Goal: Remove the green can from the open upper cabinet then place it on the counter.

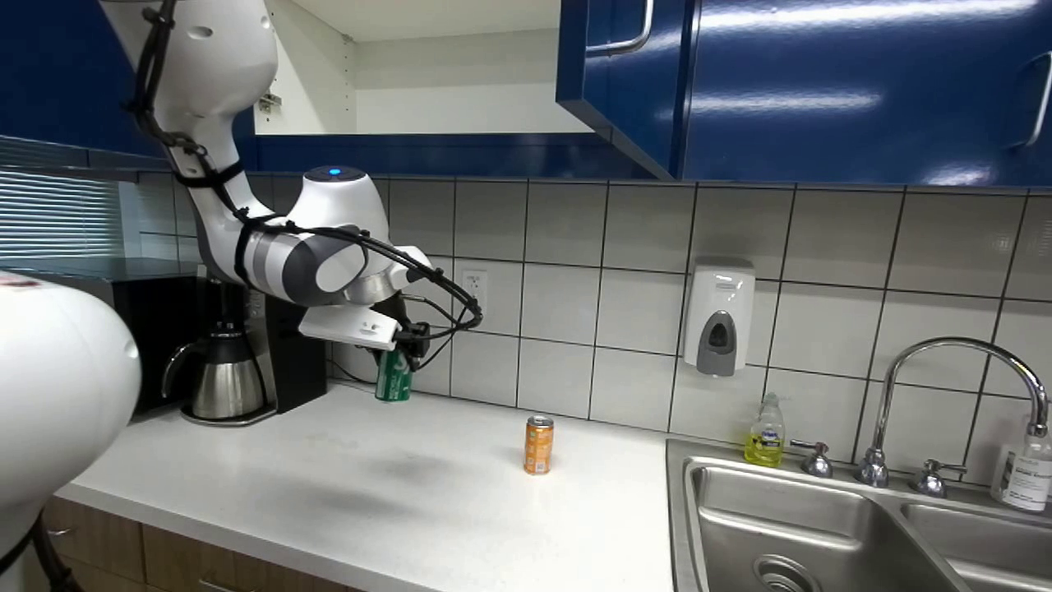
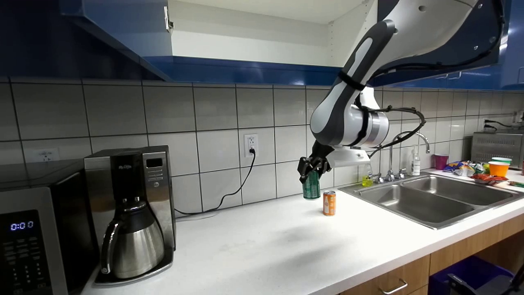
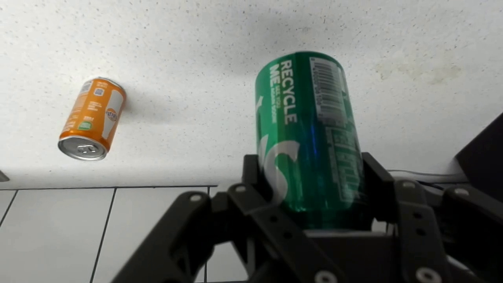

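The tool [image 3: 310, 169] is closed in to the width of the green can [image 3: 306, 118] — the can is clasped between its jaws, nearly upright, and held above the desk [image 1: 329, 481]. Lower than the tool and off to one side of it, an orange can [image 1: 538, 446] is seen standing upright on the desk, apart from the green one. Farther out on that side, a steel sink [image 1: 781, 511] is set into the desk; on the tool's opposite side, a coffee maker [image 2: 135, 220] is placed. Higher than the tool, the white interior of the upper cabinet [image 1: 460, 89] is exposed.
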Controlling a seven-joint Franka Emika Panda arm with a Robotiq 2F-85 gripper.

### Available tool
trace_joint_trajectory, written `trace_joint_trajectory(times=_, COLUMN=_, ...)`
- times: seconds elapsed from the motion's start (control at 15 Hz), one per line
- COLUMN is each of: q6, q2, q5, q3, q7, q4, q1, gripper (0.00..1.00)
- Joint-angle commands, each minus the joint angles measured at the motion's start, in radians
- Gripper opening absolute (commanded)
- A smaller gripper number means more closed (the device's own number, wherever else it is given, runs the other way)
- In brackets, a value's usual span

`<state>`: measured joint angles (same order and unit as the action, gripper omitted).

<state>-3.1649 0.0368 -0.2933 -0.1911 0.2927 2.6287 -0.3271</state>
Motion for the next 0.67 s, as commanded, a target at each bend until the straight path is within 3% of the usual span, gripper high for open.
trace_joint_trajectory(times=0.0, q6=0.0, q2=0.0, q5=0.0, q3=0.0, q7=0.0, q4=0.0, q1=0.0, gripper=0.63)
trace_joint_trajectory(times=0.33, q6=-0.001, q2=0.0, q5=0.0, q3=-0.001, q7=0.0, q4=0.0, q1=-0.001, gripper=0.63)
trace_joint_trajectory(times=0.4, q6=-0.001, q2=0.0, q5=0.0, q3=-0.001, q7=0.0, q4=0.0, q1=-0.001, gripper=0.38)
trace_joint_trajectory(times=0.6, q6=-0.012, q2=-0.016, q5=-0.008, q3=-0.007, q7=0.001, q4=-0.004, q1=0.002, gripper=0.38)
